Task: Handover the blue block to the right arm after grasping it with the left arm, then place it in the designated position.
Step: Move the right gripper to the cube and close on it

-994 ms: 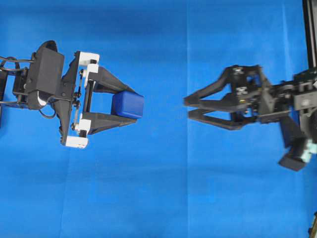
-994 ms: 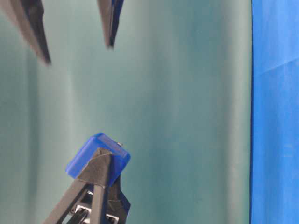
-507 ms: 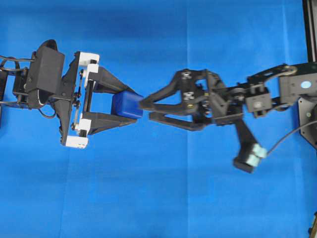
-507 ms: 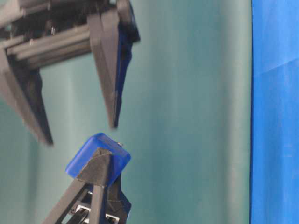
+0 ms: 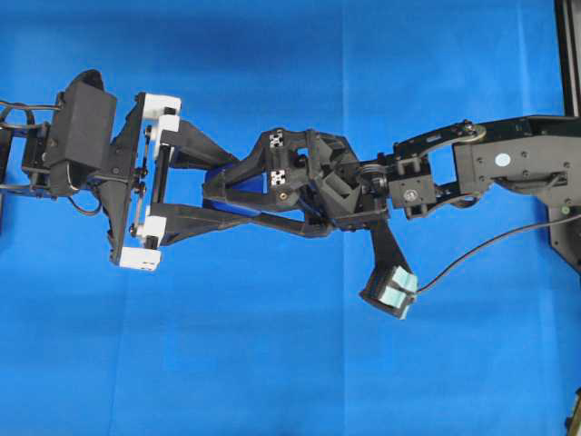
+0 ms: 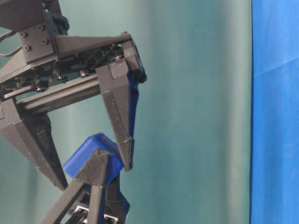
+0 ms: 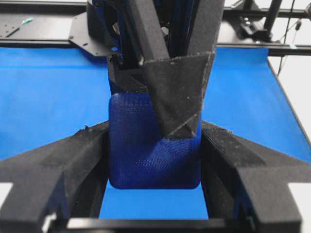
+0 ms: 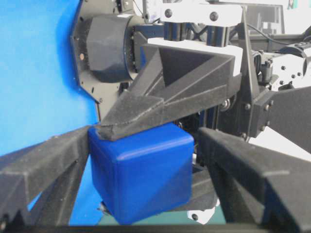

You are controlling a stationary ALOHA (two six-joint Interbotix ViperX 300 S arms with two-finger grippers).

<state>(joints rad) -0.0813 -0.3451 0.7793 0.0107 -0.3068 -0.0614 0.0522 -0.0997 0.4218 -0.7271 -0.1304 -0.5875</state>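
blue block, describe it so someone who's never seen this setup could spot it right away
Over the blue cloth, two black arms meet tip to tip. The blue block sits where they interlock, clamped in the left gripper with white brackets, while the right gripper straddles it with jaws open. It is a small, dark-blue, round-edged cube, the only coloured thing among black fingers.
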